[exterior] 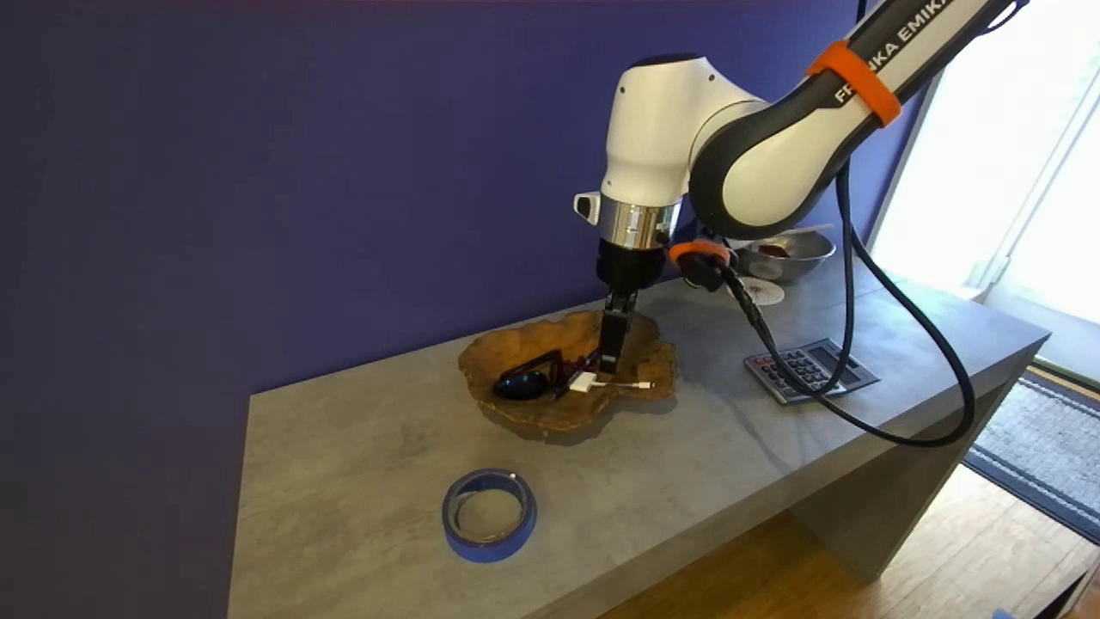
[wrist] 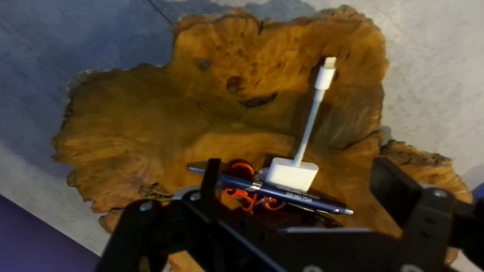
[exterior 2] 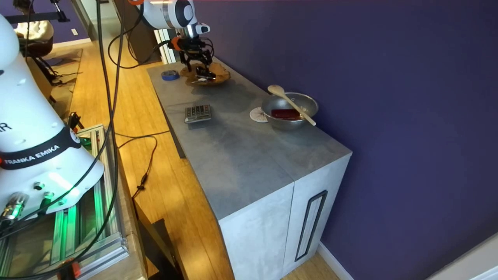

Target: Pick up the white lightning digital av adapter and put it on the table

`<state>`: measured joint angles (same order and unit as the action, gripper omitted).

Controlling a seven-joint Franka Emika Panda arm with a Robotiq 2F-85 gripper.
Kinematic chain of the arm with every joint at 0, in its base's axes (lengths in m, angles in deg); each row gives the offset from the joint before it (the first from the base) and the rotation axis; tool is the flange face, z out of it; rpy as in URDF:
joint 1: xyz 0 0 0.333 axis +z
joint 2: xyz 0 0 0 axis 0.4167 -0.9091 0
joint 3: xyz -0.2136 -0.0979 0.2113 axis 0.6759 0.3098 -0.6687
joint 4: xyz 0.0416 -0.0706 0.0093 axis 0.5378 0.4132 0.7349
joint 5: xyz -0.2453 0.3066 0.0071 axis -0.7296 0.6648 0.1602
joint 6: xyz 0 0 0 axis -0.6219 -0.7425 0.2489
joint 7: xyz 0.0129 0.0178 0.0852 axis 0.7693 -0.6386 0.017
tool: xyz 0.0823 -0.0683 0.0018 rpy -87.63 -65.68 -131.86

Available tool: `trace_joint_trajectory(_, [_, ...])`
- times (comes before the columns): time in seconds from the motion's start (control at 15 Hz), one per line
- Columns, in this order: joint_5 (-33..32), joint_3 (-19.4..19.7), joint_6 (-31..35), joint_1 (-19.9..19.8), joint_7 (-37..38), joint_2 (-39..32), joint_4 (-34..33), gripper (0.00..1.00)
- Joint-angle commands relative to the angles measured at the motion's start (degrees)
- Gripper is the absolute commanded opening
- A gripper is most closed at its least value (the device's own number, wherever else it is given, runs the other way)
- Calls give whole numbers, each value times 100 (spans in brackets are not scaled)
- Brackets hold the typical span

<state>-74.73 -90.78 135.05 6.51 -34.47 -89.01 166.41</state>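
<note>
Since the white adapter (wrist: 291,173) is lying in the wooden bowl (wrist: 124,109) and not yet on the table (exterior: 361,481), the grasp is judged to be the step in hand. The pincer (wrist: 298,172) is spread wide, nothing gripped; the adapter's block is framed roughly midway between the fingertips (wrist: 393,189) in the wrist view. Best brought straight down and squeezed on the block's sides, cable left free; the blue pen (wrist: 272,190) crossing the block's lower edge in that view should be kept out of the grip, or it may be dragged along. Whether the pen rests on the block cannot be told, and finger height is hard to judge. In an exterior view the fingers (exterior: 613,340) appear lined up, so the gap is hidden there. The dark glasses (exterior: 522,385) can hardly be made out in the wrist view.
</note>
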Motion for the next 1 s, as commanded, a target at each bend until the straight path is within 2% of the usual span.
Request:
trace_joint_trajectory(0.0, [-36,-36,-91,33,87,-54,-118,100])
trace_joint_trajectory(0.2, [24,-54,-105,73,183,-135,-260,100])
trace_joint_trajectory(0.27, [-72,131,-100,242,518,-198,-356,100])
trace_joint_trajectory(0.67, [-19,433,-192,629,1479,-644,-866,100])
trace_joint_trajectory(0.8, [7,538,-248,738,1667,-769,-1011,90])
trace_joint_trajectory(0.93, [51,619,-291,798,1812,-837,-1076,74])
